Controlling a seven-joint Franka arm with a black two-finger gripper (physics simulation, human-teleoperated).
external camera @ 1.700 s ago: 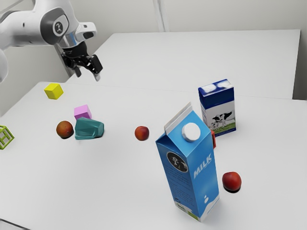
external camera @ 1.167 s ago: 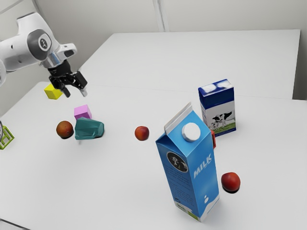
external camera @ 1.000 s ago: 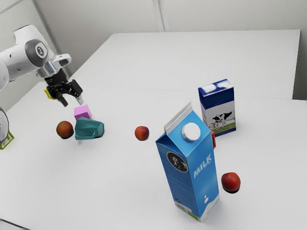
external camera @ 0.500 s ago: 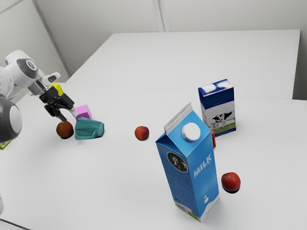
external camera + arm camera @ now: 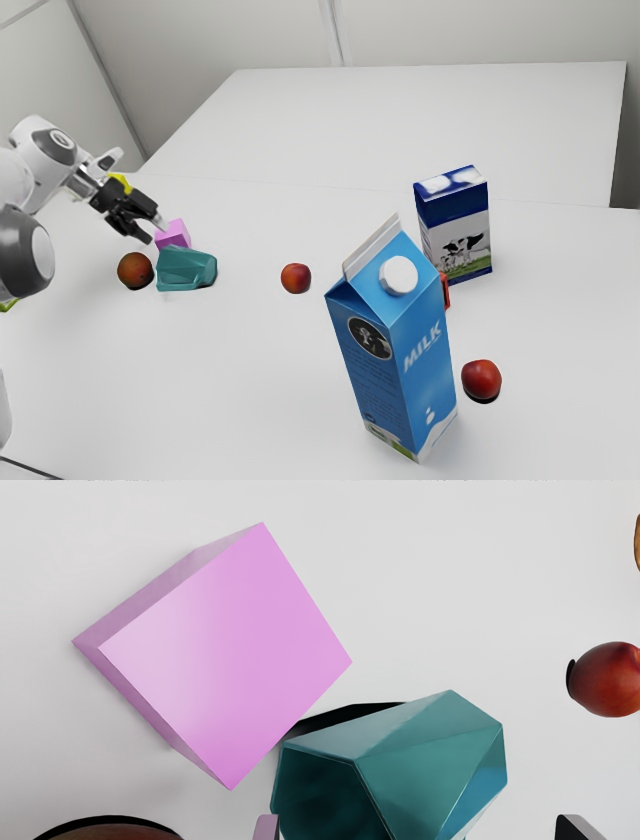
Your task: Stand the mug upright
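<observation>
And the gripper (image 5: 156, 234) is wide open, fingers spread well apart, nothing held between them! It's tilted, low over the table (image 5: 250, 390), right by the pink cube (image 5: 173, 235); whether it brushes that cube, I can't tell. Here's the mug (image 5: 186, 269), teal, lying on its side, and in the wrist view it sits in line with the gap between the fingertips, its dark mouth turned towards the brown fruit (image 5: 135, 270).

It's crowded here! The cube is tight beside the mug, with the brown fruit near the mouth end. The yellow cube (image 5: 122, 180) peeks out behind the gripper. Over towards the exterior view's right, a small red fruit (image 5: 296, 278), then the tall blue carton (image 5: 400, 350), a shorter carton (image 5: 457, 230) behind it, and another red fruit (image 5: 481, 379), all well apart from the gripper.
</observation>
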